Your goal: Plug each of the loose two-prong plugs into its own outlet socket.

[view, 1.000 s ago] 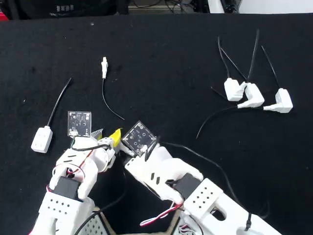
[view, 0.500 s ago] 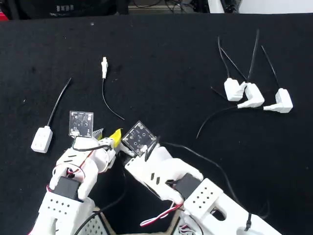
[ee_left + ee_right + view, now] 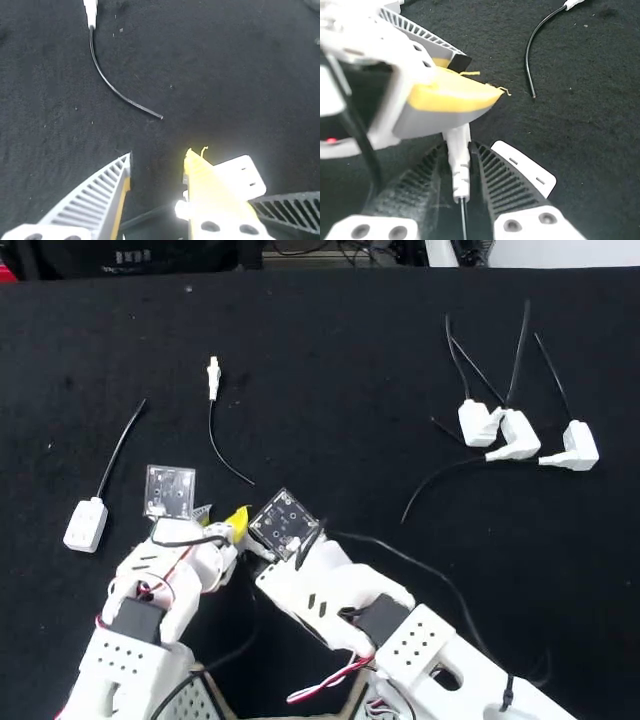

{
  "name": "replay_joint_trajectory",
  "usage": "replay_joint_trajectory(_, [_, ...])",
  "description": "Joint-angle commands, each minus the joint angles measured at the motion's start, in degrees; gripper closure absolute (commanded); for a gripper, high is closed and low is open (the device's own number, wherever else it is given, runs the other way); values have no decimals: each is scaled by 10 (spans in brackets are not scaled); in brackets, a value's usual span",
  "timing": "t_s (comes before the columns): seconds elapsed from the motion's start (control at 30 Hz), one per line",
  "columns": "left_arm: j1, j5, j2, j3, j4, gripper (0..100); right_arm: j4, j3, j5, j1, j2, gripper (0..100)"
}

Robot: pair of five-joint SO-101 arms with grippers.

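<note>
Black table (image 3: 340, 350) with white corded plugs (image 3: 516, 436)

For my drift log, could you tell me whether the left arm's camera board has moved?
Yes; the board shifted slightly right, away from the white corded block.

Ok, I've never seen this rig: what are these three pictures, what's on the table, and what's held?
Two white robot arms stand at a black table. One picture looks down from above; the other two come from cameras on each arm's wrist. The right arm has its black jaws shut on a small white plug with a thin cord. The left arm, its jaws open and empty, sits close beside it. On the table lie a thin plug on a cord, a white block, and three white corded pieces.
</note>
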Motion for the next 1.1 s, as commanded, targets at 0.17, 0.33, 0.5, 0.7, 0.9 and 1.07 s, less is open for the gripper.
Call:
replay_joint_trajectory(0.17, [14,0,125,-33,-60,816,-27,-13,-3,14,-28,986])
replay_joint_trajectory(0.33, [13,15,126,-33,-61,815,-27,-13,-3,14,-28,987])
replay_joint_trajectory(0.5, [11,18,126,-36,-62,816,-27,-12,-2,15,-24,987])
replay_joint_trajectory(0.7, [-51,24,125,-59,-59,818,54,-22,37,16,-23,988])
replay_joint_trajectory(0.9, [-187,77,125,-83,-57,818,132,-36,65,12,-22,972])
replay_joint_trajectory(1.07, [-282,139,125,-89,-58,817,132,-54,64,-9,25,930])
